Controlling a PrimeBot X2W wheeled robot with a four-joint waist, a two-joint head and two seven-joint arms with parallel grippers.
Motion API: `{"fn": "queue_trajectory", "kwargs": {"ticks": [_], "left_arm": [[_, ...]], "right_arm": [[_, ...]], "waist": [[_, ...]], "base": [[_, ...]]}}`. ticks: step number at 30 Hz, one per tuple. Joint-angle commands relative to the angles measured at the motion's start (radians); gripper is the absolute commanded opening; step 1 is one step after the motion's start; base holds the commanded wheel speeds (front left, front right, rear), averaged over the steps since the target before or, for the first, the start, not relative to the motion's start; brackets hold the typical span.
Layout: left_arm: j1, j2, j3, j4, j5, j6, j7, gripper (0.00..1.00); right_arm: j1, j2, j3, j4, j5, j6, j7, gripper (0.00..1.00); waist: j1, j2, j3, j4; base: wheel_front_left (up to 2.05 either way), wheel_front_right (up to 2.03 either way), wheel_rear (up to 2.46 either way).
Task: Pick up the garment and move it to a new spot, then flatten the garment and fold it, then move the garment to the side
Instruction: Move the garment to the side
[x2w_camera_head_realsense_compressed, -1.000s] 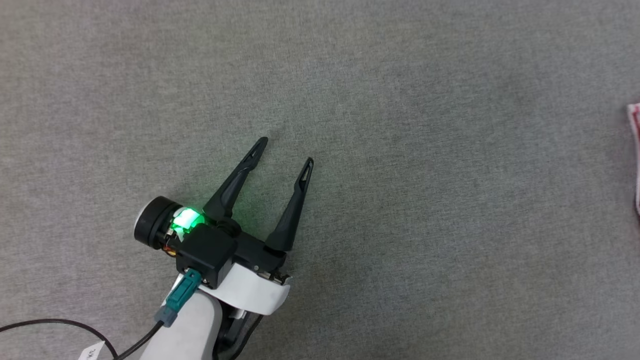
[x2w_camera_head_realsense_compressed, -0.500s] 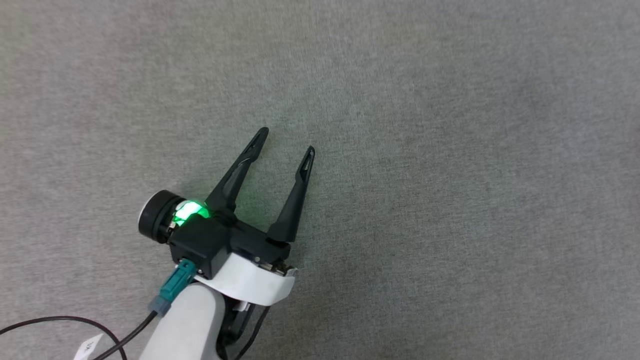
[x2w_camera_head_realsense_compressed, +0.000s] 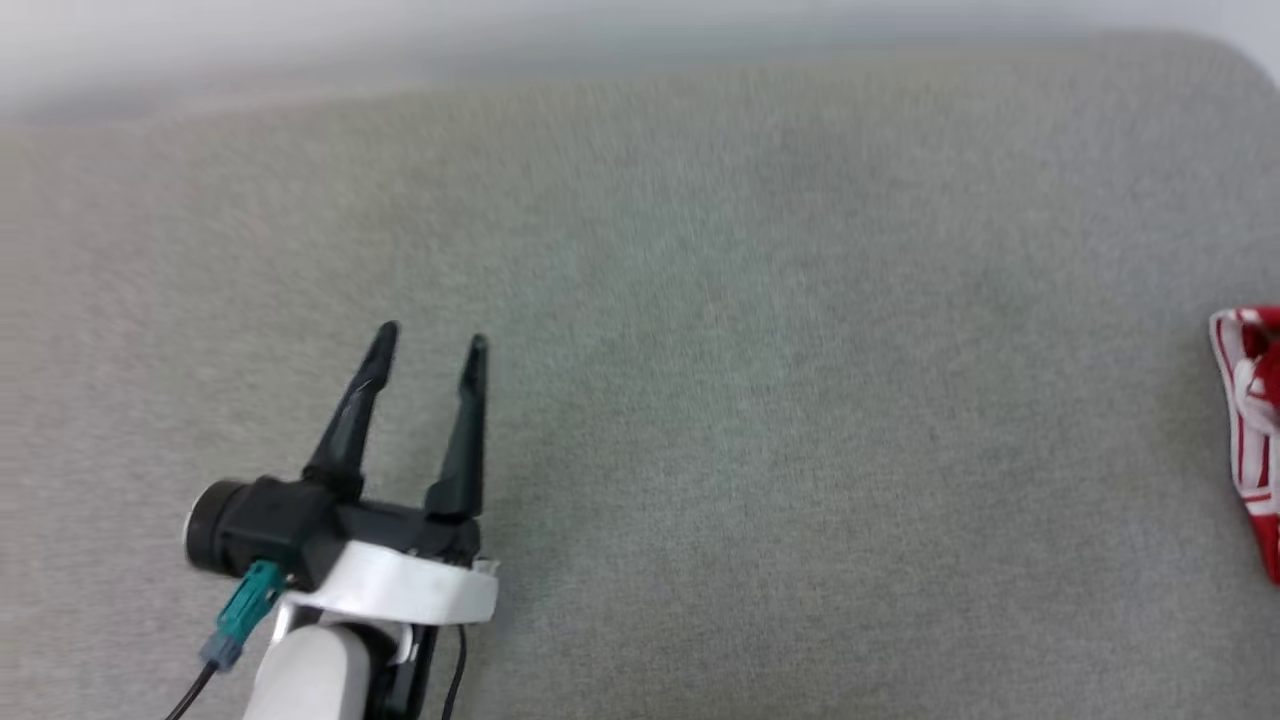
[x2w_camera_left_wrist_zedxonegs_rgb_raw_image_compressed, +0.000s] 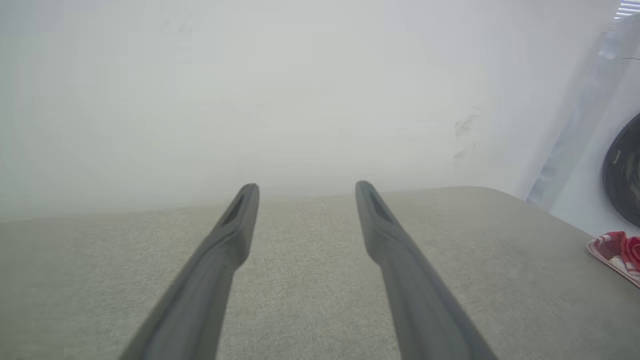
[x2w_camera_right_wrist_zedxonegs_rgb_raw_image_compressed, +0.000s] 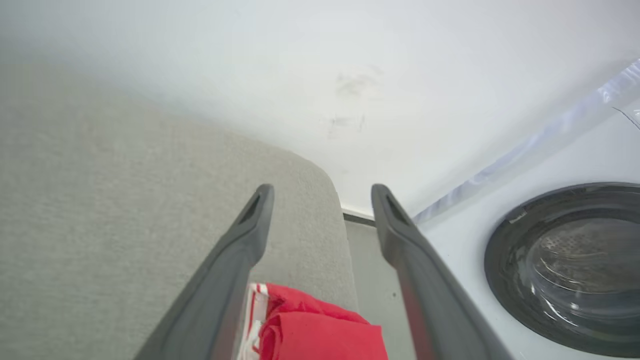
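**While both grippers stand wide, the garment lies at the pad's right end**

At the bottom of your right wrist view, the garment lies bunched on the grey pad, close to the pad's rounded corner. It is red cloth with a red-and-white striped edge. The right gripper is spread wide over it. The cloth shows low between the two fingers, and you cannot tell whether either finger touches it. Beyond the tips you see a white wall, and at the lower right a dark, round washer door.

Your head view has the left gripper at the lower left, fingers spread over the pad. The garment pokes in at the right edge, mid-height, well apart from that gripper.

Your left wrist view looks along the left gripper, its fingers wide, across the pad. The garment sits at the right edge, and the wall stands behind.
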Motion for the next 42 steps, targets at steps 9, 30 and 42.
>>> {"fn": "queue_trajectory", "kwargs": {"ticks": [9,30,42], "left_arm": [[0.102,-0.022,0.064,0.020,0.014,0.010,-0.002,1.00],[0.187,-0.036,0.063,0.081,0.051,0.009,-0.002,1.00],[0.186,-0.038,0.068,0.095,0.037,0.014,-0.002,1.00]], "right_arm": [[0.219,0.282,-0.062,-0.187,0.105,-0.001,-0.198,1.00],[0.444,0.503,0.016,-0.064,0.075,-0.001,-0.521,1.00],[0.434,0.511,0.020,-0.049,0.066,-0.001,-0.539,1.00]], "waist": [[0.0001,0.0000,-0.168,0.076],[0.0001,0.0000,-0.218,0.110],[0.0001,0.0000,-0.219,0.115]], "base": [[0.00,0.00,0.00],[0.00,0.00,0.00],[0.00,0.00,0.00]]}}
